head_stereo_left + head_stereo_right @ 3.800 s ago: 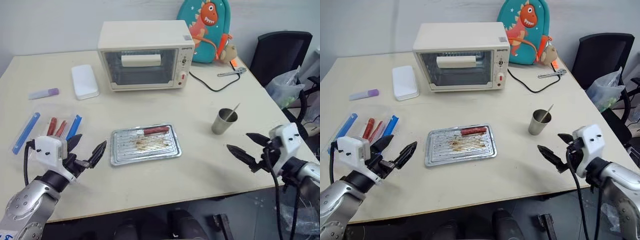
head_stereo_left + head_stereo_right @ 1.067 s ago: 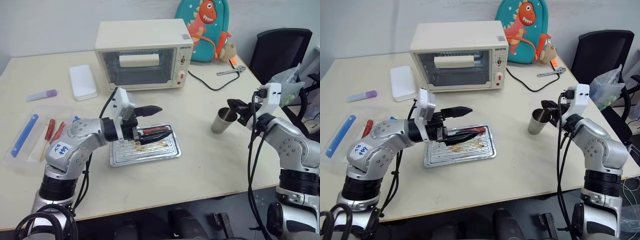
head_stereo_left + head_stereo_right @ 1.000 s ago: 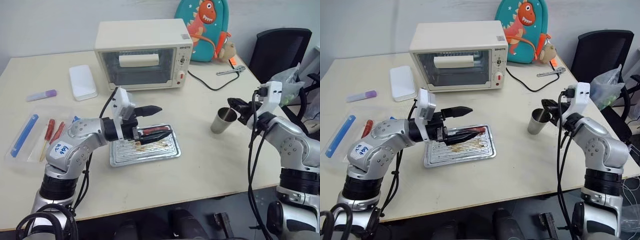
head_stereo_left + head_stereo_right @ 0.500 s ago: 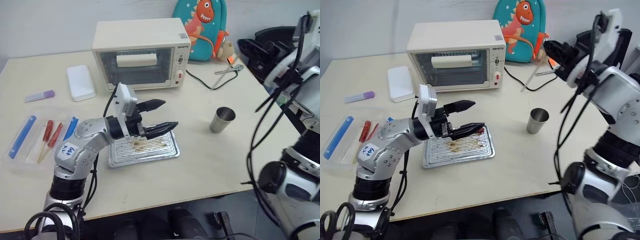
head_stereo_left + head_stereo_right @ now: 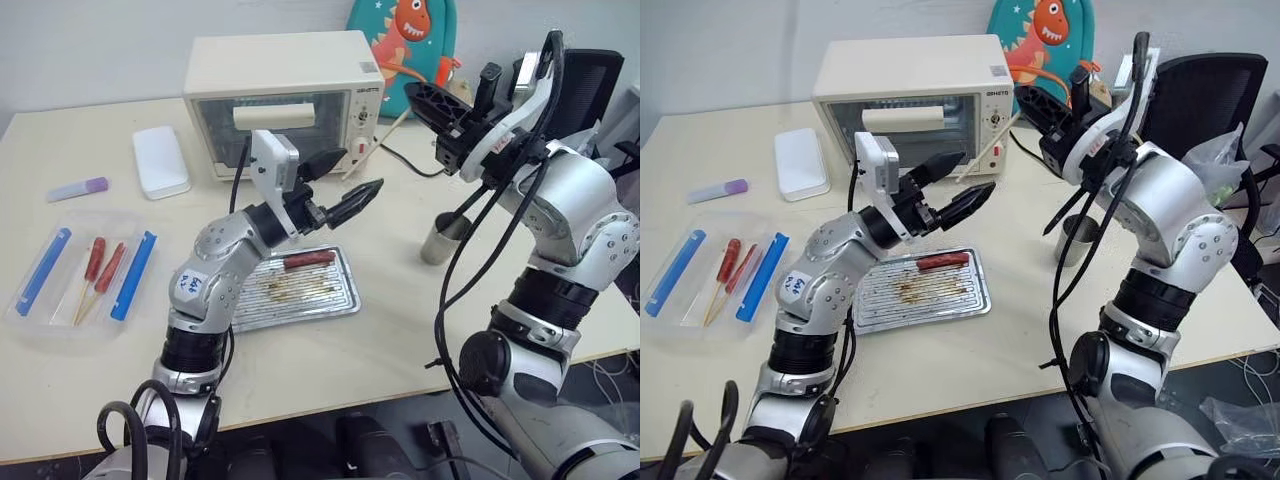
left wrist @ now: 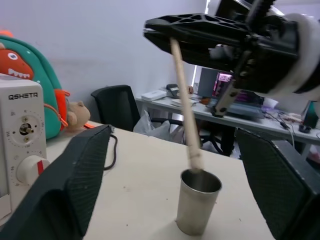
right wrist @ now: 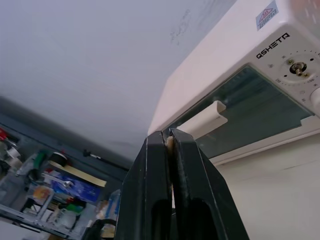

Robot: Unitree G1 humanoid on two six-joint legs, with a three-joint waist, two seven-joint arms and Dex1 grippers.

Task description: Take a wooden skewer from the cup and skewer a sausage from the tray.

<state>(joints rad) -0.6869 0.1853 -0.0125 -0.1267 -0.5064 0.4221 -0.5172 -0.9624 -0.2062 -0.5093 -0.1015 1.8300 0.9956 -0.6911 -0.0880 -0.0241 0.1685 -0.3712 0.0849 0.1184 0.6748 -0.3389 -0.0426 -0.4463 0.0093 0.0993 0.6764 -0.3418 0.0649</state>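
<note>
My right gripper (image 5: 413,96) is raised in front of the toaster oven and is shut on the wooden skewer (image 5: 377,144), which slants down to the left from its fingers. A pale sliver of the stick shows between the closed fingers (image 7: 150,165) in the right wrist view. The steel cup (image 5: 440,240) stands below it, partly behind my arm's cables. My left gripper (image 5: 346,180) hovers open and empty above the tray (image 5: 260,310), close to the skewer's lower end. One reddish-brown sausage (image 5: 308,260) lies near the tray's far edge. The left wrist view looks at the skewer (image 6: 184,110) and the cup (image 6: 197,202).
A cream toaster oven (image 5: 285,95) stands behind the tray, with a white box (image 5: 160,162) and a purple tube (image 5: 75,188) to its left. A clear dish (image 5: 30,305) at the left holds blue strips and skewered sausages. A dinosaur backpack (image 5: 400,30) and a black cable are at the back right.
My right gripper has lifted the skewer out of the cup and swung it up and left. My left gripper has risen and moved right to above the tray, empty; the sausage stays there.
</note>
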